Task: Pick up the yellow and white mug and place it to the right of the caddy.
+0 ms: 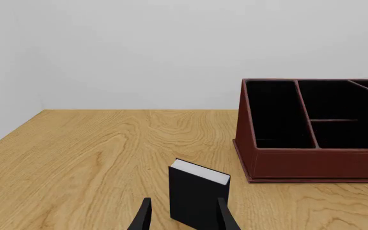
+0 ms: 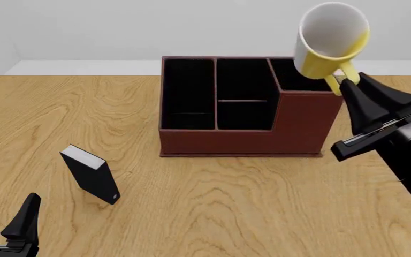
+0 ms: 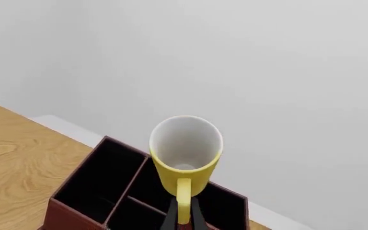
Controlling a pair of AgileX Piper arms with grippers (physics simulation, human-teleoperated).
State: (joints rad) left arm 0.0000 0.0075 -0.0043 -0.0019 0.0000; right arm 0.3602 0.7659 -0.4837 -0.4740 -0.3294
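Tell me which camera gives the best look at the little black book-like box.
The left wrist view: the black box stands upright on the table, close up just beyond the open left gripper, its white edge plain. The front view shows it smaller, left of the caddy. The right wrist view does not show it.

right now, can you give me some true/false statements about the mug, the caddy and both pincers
1. The right pincer holds the yellow and white mug by its handle, off the table. True.
2. The mug stands upright on the table. False: it is in the air, tilted, its white inside facing the front camera.
3. The left pincer is shut on the black book-like box. False: it is open, low near the table, with the box ahead of it.
4. The caddy has nothing in its visible compartments. True.
5. The black box lies flat. False: it stands on edge.
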